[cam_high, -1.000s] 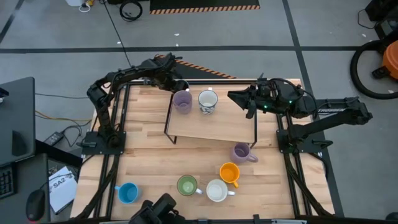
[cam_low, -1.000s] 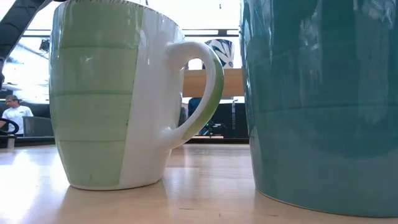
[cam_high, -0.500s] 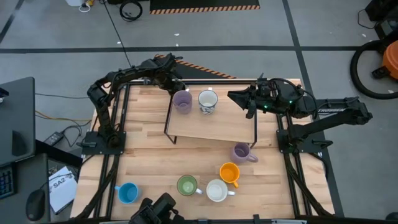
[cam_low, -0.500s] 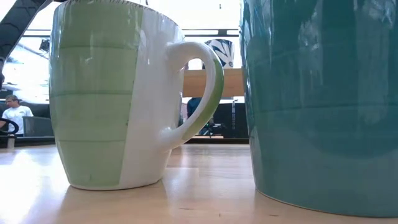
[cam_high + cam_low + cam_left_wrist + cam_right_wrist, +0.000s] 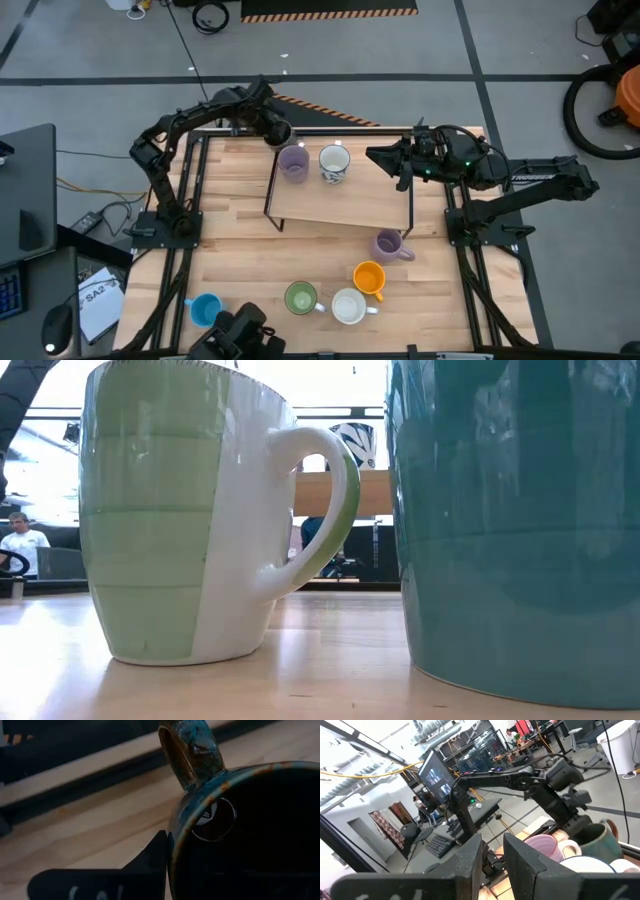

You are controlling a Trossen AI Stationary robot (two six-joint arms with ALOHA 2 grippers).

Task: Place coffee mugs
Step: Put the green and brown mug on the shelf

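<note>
I had the left end effector up at the far-left corner of the desk, just behind the small raised shelf, w/ its fingers closed on the rim of the teal-blue mug; in the left wrist view one finger sat pressed to the outside of the mug wall, handle pointing away. The right end effector hung idle by the shelf's far-right corner, fingers parted a little, holding nothing. On the shelf a lavender mug and the patterned white mug stood side by side along the far edge. The rest were on the desk: second lavender mug just in front of the shelf's right leg, orange mug, green mug and plain white mug clustered near the front, blue mug front-left. My read: step in hand was carrying the teal-blue mug to the shelf. To do it well I judged I should keep it level, come in high enough to clear the shelf edge, and set it down flat before letting go. Open room was the near half of the shelf and its right end, w/ bare desk on the left side; tight spots were the lavender mug right beside the carry path and the shelf's front edge.
</note>
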